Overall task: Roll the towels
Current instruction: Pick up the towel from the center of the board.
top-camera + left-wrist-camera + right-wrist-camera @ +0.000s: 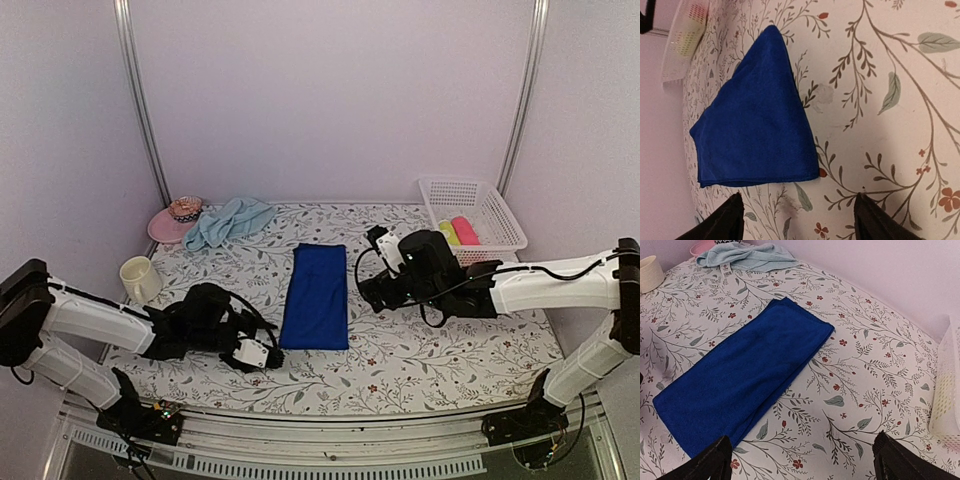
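1. The royal blue towel [315, 296] is laid flat in the middle of the table [420, 365]. It is spread as a long, narrow rectangle, and its long side is pointed from the near edge to the far edge. It is not rolled.
2. The pale aqua towel [228, 220] is left crumpled in a loose heap at the far left, just beside the pink plate [172, 222] and well apart from the blue one. It is not rolled.

**White Arms, Black Joints**

The left arm [95, 320] and the right arm [555, 285] had smooth white shells between bulky black joints. Thin black cables [357, 262] looped along them. Each black base [145, 420] showed small coloured wires. The left gripper [800, 220] and the right gripper [800, 460] ended in dark, matte, tapering fingers [710, 462]. A white block [252, 352] sat behind them.
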